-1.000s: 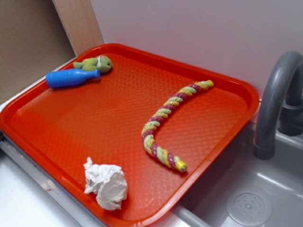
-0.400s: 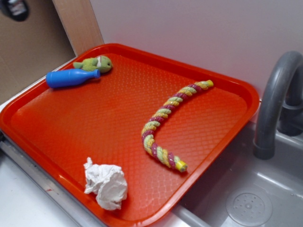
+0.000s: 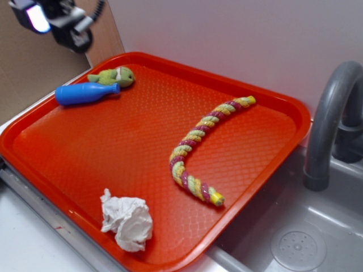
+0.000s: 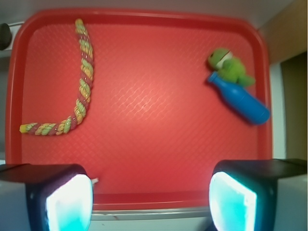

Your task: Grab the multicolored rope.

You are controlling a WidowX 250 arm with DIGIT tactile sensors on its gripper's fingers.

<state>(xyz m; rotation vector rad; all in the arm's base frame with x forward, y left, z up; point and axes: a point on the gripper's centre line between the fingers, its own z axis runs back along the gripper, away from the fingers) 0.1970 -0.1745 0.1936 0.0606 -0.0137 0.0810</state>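
Pincer [image 4: 150, 204] hangs open and high over the red tray's [image 3: 68, 170] far left corner, well apart from the multicolored rope [image 3: 195, 148] on the right, so better cross over and descend astride its curved middle.

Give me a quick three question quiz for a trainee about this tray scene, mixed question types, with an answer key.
1. True or false: the gripper is holding the rope.
2. Which thing lies against the blue bottle?
A. the paper wad
B. the green plush fish
C. the rope
3. In the wrist view, toward which side of the tray does the rope lie?

Key
1. False: the gripper is open, up by the tray's far left corner, nowhere near the rope.
2. B: the fish sits at the bottle's cap end.
3. The left side, curving along the tray's left edge.
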